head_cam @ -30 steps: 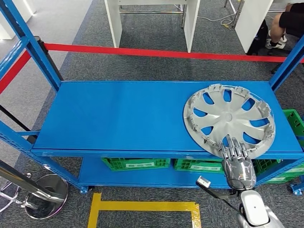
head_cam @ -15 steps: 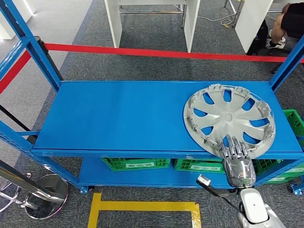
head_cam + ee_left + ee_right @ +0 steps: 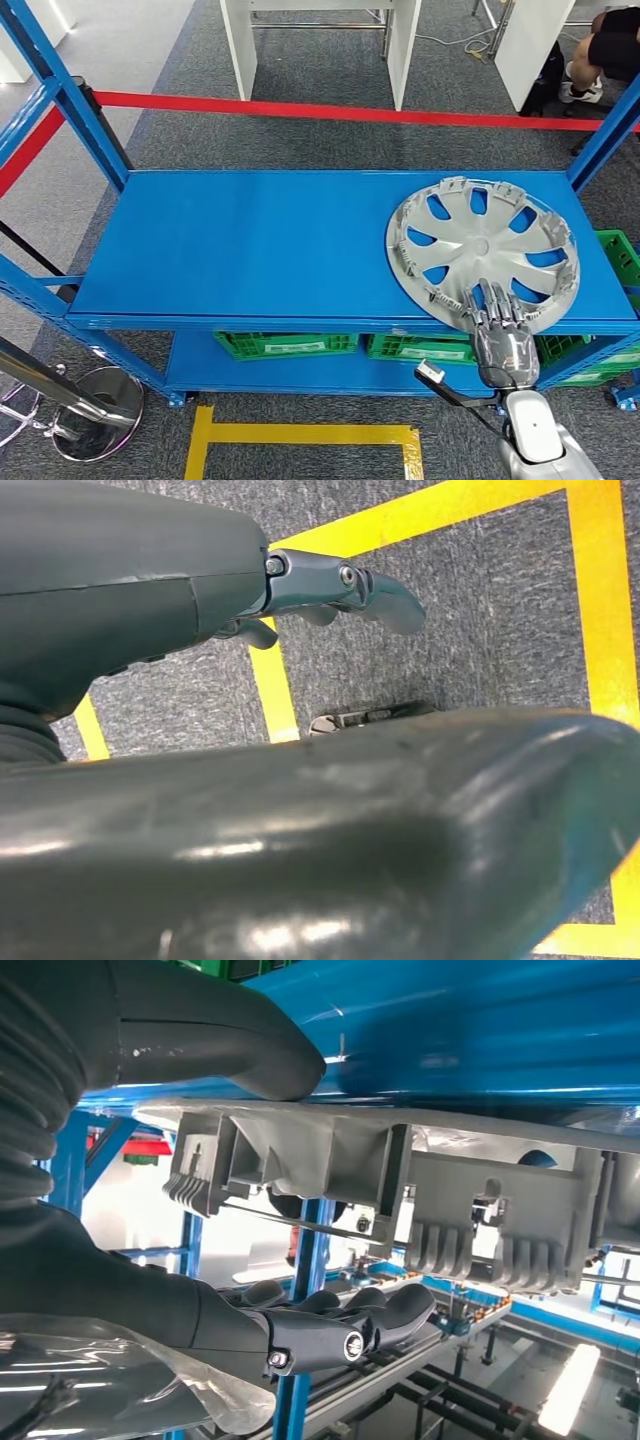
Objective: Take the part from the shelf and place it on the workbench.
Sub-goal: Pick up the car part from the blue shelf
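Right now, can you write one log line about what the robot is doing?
phase: reaching for part | right hand: fingers over near rim of hubcap, not gripping | hubcap: flat on shelf | left hand: holds nothing

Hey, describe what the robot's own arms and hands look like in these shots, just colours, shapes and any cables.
In the head view the right hand is glossy silver metal with segmented fingers, on a rounded white-and-silver forearm with a thin dark cable running off beside the wrist. The right wrist view shows a grey ribbed cover, a thick grey thumb and darker fingers. The left hand looks dark grey-blue, with small silver pins.

Matte light-grey plastic wheel cover (image 3: 483,252) – smooth blue-painted metal shelf (image 3: 249,250) – rough grey carpet (image 3: 317,140).
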You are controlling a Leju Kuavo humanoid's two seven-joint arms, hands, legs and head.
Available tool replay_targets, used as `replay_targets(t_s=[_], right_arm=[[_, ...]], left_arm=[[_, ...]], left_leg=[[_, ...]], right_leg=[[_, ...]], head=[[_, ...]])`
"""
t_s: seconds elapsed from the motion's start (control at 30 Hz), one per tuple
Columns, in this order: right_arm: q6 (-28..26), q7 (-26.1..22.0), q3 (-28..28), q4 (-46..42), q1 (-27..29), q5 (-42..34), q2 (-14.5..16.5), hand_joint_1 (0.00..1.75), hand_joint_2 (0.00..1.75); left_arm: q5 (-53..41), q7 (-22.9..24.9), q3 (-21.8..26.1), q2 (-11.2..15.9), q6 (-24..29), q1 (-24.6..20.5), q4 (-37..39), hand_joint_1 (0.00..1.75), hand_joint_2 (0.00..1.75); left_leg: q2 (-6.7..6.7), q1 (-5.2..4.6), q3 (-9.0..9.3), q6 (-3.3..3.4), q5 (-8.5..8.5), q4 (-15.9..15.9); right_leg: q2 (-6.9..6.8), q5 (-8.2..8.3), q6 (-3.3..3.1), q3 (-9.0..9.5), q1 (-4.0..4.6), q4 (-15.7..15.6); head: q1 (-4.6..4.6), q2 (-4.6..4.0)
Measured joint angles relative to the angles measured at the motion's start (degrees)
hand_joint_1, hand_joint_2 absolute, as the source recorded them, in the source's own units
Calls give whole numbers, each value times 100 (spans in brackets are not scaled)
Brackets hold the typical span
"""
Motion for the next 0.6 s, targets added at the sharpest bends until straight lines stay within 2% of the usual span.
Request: replay_targets(t_s=[0.03,0.07,0.6], right_arm=[[2,-3,-13,1,-1,-1,8,168,175],[3,-8,-24,2,-2,0,16,175,175],[-55,-96,-204,-169,16,14,184,175,175]], left_arm=[[0,0,0,0,0,0,0,0,0],[0,0,-1,0,0,0,0,0,0],[86,36,-46,0,0,2,0,0,0]], left_leg=[[0,0,0,0,0,0],[0,0,0,0,0,0],[-2,0,0,0,0,0]], right_leg=[[0,0,0,0,0,0],[0,0,0,0,0,0],[-4,0,0,0,0,0]], head=[[1,0],[0,0],[1,0]])
